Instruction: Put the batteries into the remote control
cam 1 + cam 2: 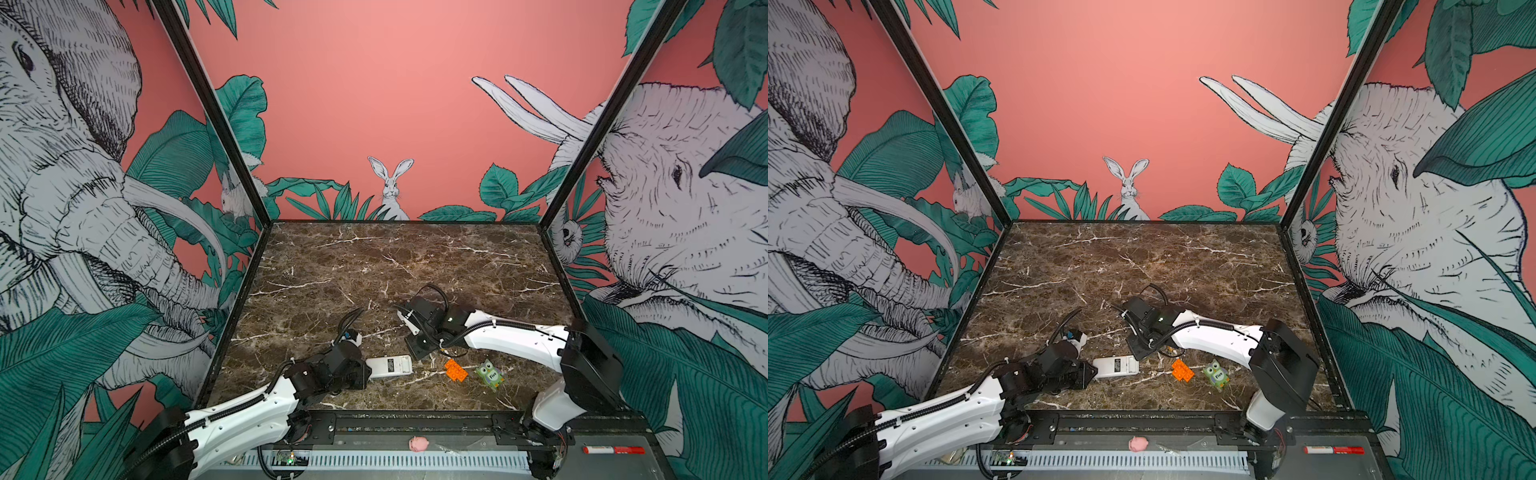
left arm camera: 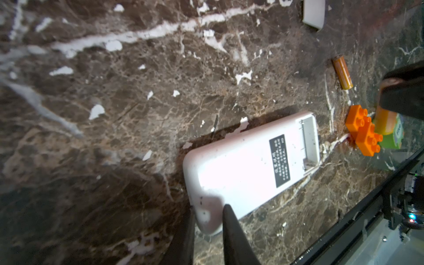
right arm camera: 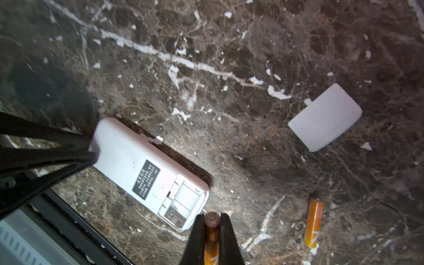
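The remote control [image 3: 128, 156] lies face down on the marble, white back and black label up, its battery compartment [image 3: 183, 202] uncovered and empty. It also shows in both top views as the remote control [image 1: 388, 365] [image 1: 1116, 366]. My left gripper [image 2: 207, 211] is shut on the remote's end away from the compartment. Just off the compartment end, my right gripper [image 3: 212, 220] is shut on one orange battery [image 3: 211, 231], tip forward. A second battery [image 3: 313, 223] [image 2: 342, 72] lies loose on the table to the side.
The white battery cover [image 3: 325, 117] lies apart on the marble. An orange studded brick [image 1: 456, 370] and a green owl toy [image 1: 490, 375] sit right of the remote. A pink lump [image 1: 417, 444] and a red marker [image 1: 614, 450] rest on the front rail.
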